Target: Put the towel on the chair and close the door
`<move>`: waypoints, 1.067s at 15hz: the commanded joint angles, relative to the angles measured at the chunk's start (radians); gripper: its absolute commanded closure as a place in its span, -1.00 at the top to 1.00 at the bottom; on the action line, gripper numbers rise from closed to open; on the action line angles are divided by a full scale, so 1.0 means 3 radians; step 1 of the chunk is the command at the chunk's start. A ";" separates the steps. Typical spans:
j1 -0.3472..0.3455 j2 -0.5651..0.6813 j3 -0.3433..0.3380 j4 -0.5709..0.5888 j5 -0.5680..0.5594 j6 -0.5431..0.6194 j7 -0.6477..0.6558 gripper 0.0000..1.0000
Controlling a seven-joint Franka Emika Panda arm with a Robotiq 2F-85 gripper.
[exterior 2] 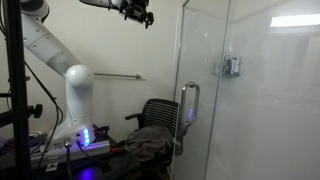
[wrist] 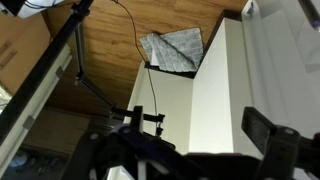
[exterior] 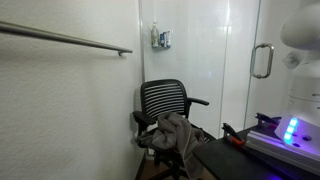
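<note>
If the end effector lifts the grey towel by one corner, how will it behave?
Probably floppy: the towel lies crumpled on the chair, so it would hang limp. It looks thin, likely light. Part seems to droop over the seat edge; a push might slide it off.

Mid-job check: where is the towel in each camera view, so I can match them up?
In an exterior view: towel heaped on the chair, lower centre.
In an exterior view: towel on the chair, bottom centre.
Wrist view: towel not in view.
Shared landmark: the chair under it, in both exterior views.
</note>
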 commanded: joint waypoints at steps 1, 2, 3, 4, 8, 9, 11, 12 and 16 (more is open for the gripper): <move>-0.0045 -0.0029 -0.0061 0.0002 -0.0009 -0.0009 0.0091 1.00; -0.0070 -0.0048 -0.0097 0.0000 -0.0008 -0.0004 0.0102 1.00; -0.0063 -0.0055 -0.0099 0.0001 -0.0007 -0.0002 0.0100 1.00; -0.0052 -0.0054 -0.0088 0.0001 -0.0007 -0.0001 0.0100 1.00; -0.0157 0.0216 -0.0244 -0.0150 0.0041 0.0670 0.1211 1.00; -0.0164 0.0301 -0.0308 -0.0153 0.0115 0.0808 0.1433 1.00; -0.0175 0.0545 -0.0421 -0.0125 0.0217 0.1058 0.1755 1.00; -0.0181 0.0666 -0.0464 -0.0082 0.0273 0.1160 0.1875 1.00; -0.0074 0.0817 -0.0610 0.0041 0.0731 0.1668 0.1566 1.00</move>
